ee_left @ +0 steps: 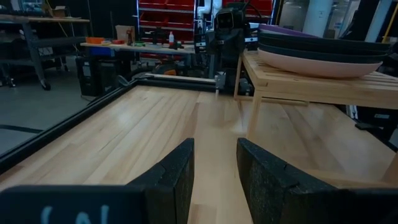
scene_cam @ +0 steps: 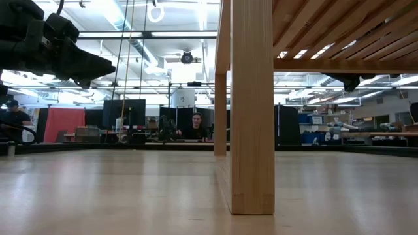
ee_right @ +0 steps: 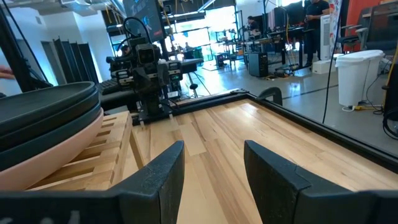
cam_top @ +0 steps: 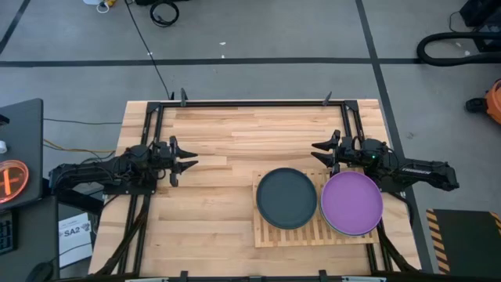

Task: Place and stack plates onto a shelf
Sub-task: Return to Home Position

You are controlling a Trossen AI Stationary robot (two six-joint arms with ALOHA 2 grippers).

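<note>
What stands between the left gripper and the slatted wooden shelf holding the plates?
Nothing visible: bare wooden table top separates the open left gripper from the slatted wooden shelf, where a dark round plate and a purple round plate top two stacks.

The shelf (cam_top: 313, 232), a light wooden slatted rack raised on legs, carries two stacks of plates side by side. On its left half, a dark plate (cam_top: 286, 197) lies flat on top. The left wrist view shows a pink plate (ee_left: 323, 65) at the bottom of that stack. On its right half, a purple plate (cam_top: 351, 203) tops the other stack and slightly overhangs the shelf's right edge.
</note>
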